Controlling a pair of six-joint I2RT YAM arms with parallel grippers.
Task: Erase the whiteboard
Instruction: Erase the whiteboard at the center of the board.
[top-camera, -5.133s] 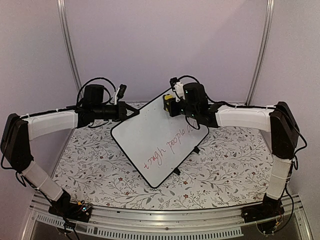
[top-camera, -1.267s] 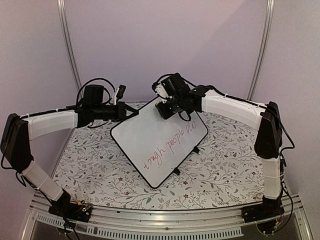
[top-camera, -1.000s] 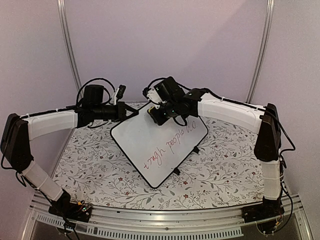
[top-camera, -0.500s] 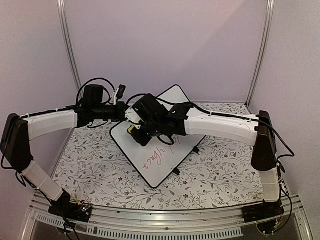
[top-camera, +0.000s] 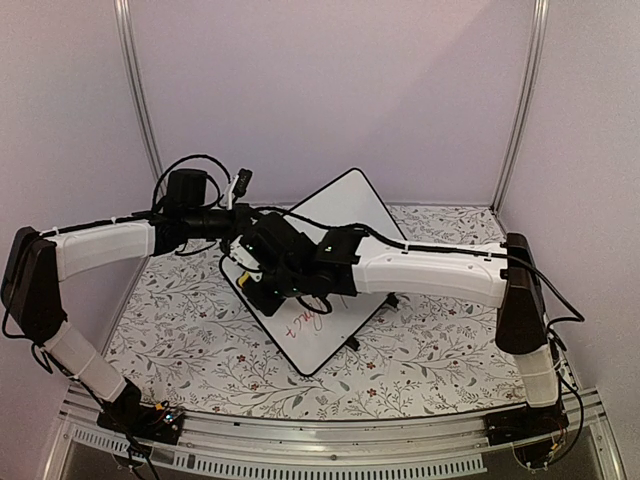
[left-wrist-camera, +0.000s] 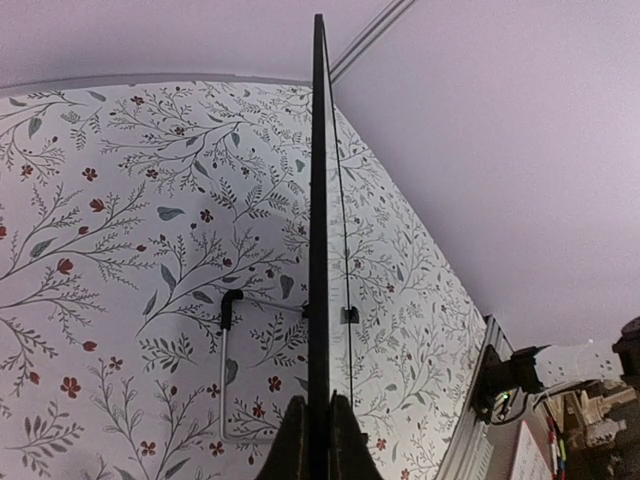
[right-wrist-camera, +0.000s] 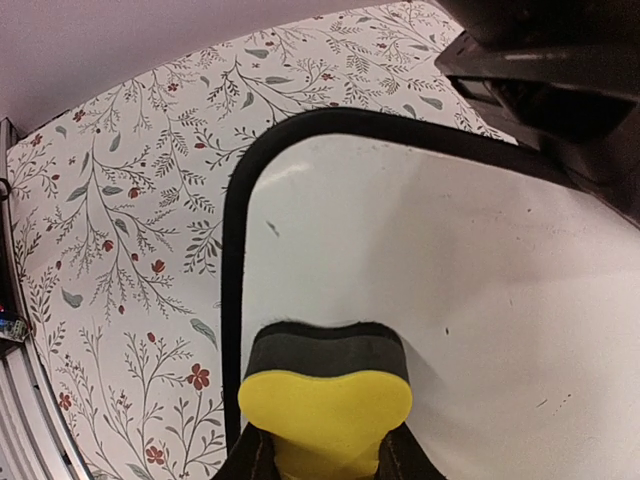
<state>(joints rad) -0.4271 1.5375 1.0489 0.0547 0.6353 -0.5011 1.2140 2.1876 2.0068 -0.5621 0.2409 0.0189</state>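
Note:
The whiteboard stands tilted on the table, a corner pointing up. Red handwriting shows low on its face, partly hidden by the right arm. My left gripper is shut on the board's upper-left edge. In the left wrist view the whiteboard is edge-on between the closed fingers of that gripper. My right gripper is shut on a yellow eraser. The eraser's dark felt presses the whiteboard near its left frame. From above, the eraser sits at the board's left side.
A floral cloth covers the table. The board's wire foot rests on the cloth behind it. Purple walls with metal posts close the back. An aluminium rail runs along the near edge.
The right arm has swept with the eraser from the board's upper right across to its left side. The red writing it passed over is now partly hidden. The left arm and board have stayed put.

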